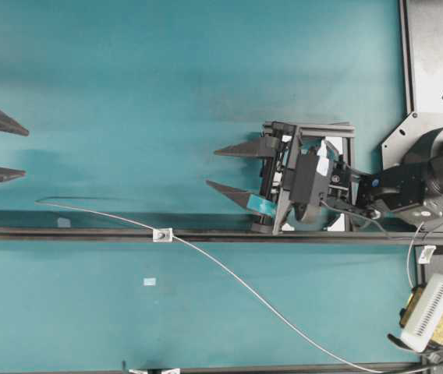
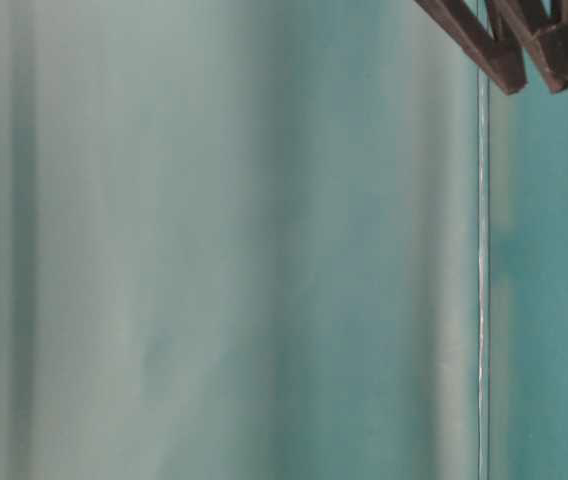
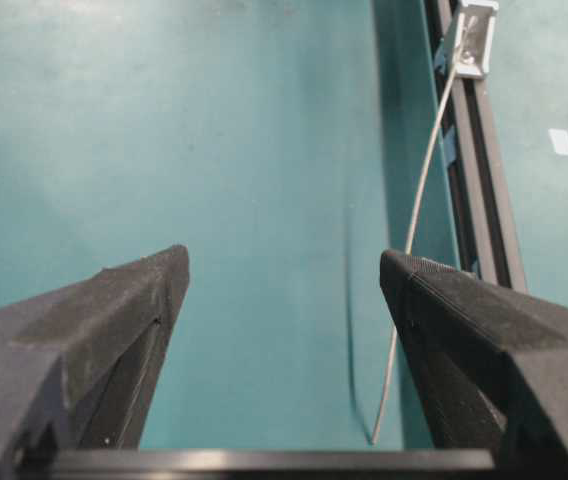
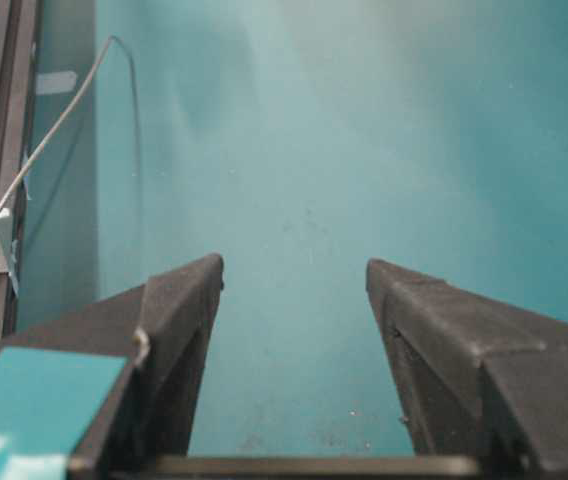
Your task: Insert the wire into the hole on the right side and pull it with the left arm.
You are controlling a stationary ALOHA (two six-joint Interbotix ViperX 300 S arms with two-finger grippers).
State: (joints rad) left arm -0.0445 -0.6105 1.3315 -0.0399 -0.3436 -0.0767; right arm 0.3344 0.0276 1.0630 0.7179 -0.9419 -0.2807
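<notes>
1. Your left claw (image 1: 7, 149) sits at the left edge of the overhead view with its two plain black fingers spread wide apart and nothing between them. It points toward the middle of the table.

2. Your right claw (image 1: 225, 166), the one with the teal patch on one finger, also has its fingers apart and holds nothing. It hovers just above the black rail (image 1: 284, 236) in the overhead view, to the right of the tab.

3. The wire (image 1: 245, 287) already passes through the small metal tab (image 1: 162, 234) fixed on the rail. It comes up from the lower right, crosses the tab, and its free end runs on to the left and stops on the table near your left claw.

4. The hole (image 3: 470, 62) faces along the rail, which is why the wire enters from the right side and leaves on the left. In the left wrist view the wire's end lies just inside the right-hand finger (image 3: 464, 320), not touching it as far as you can tell.

5. Judging from this, the threading looks done and so does the pull. The left claw stands open.

6. The wire is thin and limp, so aim low and close gently or it may slip out.
</notes>
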